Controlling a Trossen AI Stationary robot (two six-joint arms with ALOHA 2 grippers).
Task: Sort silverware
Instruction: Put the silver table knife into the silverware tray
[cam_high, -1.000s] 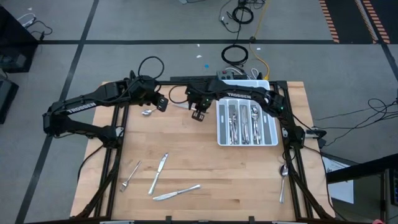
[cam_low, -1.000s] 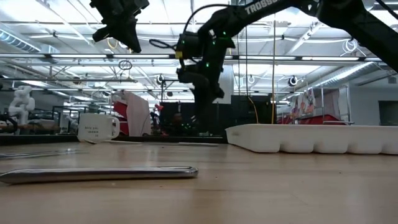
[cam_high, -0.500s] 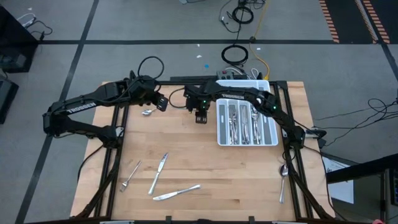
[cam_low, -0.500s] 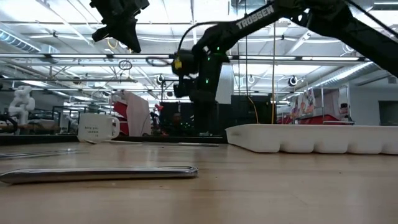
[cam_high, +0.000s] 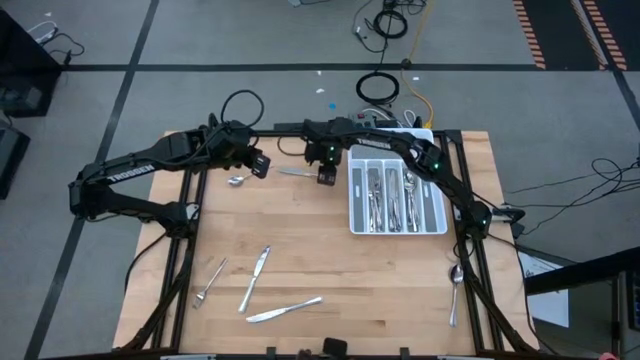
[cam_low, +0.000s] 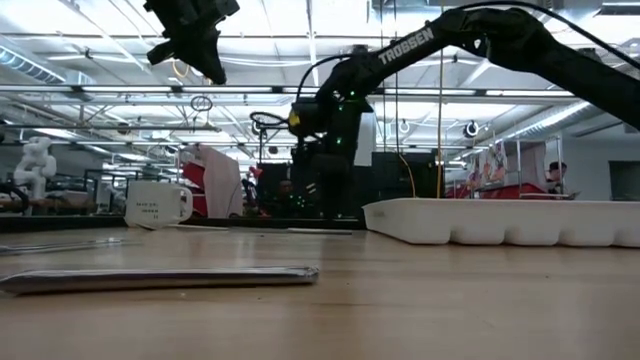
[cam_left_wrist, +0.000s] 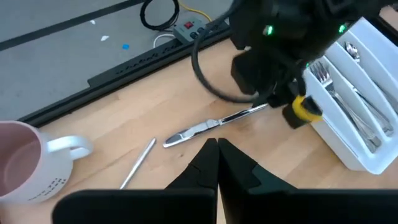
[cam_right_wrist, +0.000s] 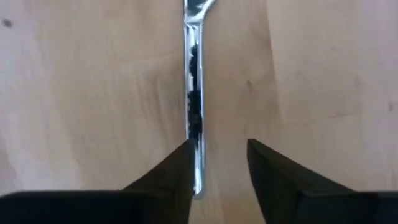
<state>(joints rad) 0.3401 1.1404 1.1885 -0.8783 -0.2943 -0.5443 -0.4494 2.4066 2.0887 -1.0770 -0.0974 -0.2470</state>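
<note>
A silver table knife (cam_high: 296, 172) lies flat on the wooden table near its far edge, to the left of the white tray (cam_high: 352, 225) that holds sorted silverware. My right gripper (cam_high: 325, 178) points down over the knife's handle end. In the right wrist view it (cam_right_wrist: 219, 146) is open, and the handle (cam_right_wrist: 193, 87) runs in between the fingers, close beside one of them. My left gripper (cam_high: 257, 166) hovers shut and high to the knife's left, holding nothing (cam_left_wrist: 216, 144). A spoon (cam_high: 237, 181) lies below it.
A fork (cam_high: 208, 283), two knives (cam_high: 255, 278) (cam_high: 284, 310) and a spoon (cam_high: 455, 290) lie toward the near edge. A pink-and-white mug (cam_left_wrist: 18, 165) stands at the far left by the left arm. Bare wood spans the table's middle.
My right gripper has sunk toward the table and shifted a little toward the far edge, coming down over the handle end of the knife by the tray. The knife has stayed where it lay.
</note>
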